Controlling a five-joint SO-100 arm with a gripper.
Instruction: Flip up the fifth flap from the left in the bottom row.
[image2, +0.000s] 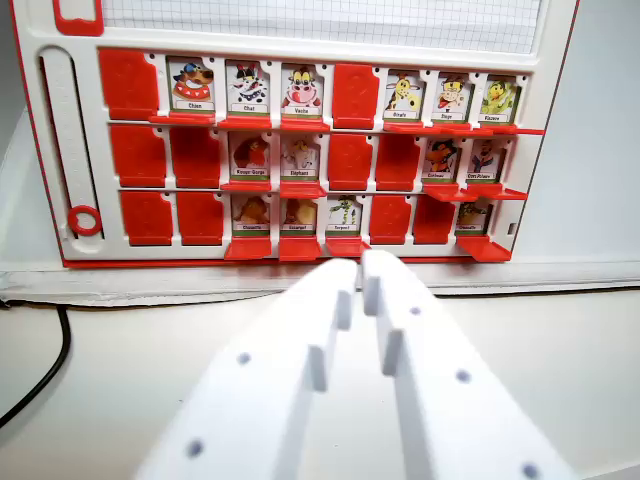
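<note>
A red and white flap board (300, 55) stands ahead and fills the upper half of the wrist view. Its bottom row reads, from the left: two red flaps raised over their windows, three flaps folded down, two raised red flaps, and one folded down. The fifth flap (345, 246) lies folded down as a red ledge under an uncovered green snake picture (343, 213). My white gripper (361, 268) rises from the lower edge, shut with only a thin slit between the fingers and nothing held. Its tips sit just below and slightly right of the fifth flap, without touching it.
A black cable (48, 365) curves over the pale tabletop at the lower left. A white slider track with a red ring (84, 220) runs down the board's left side. Gridded paper (320, 20) covers the board's top. Raised red flaps (390, 218) stand right of the snake picture.
</note>
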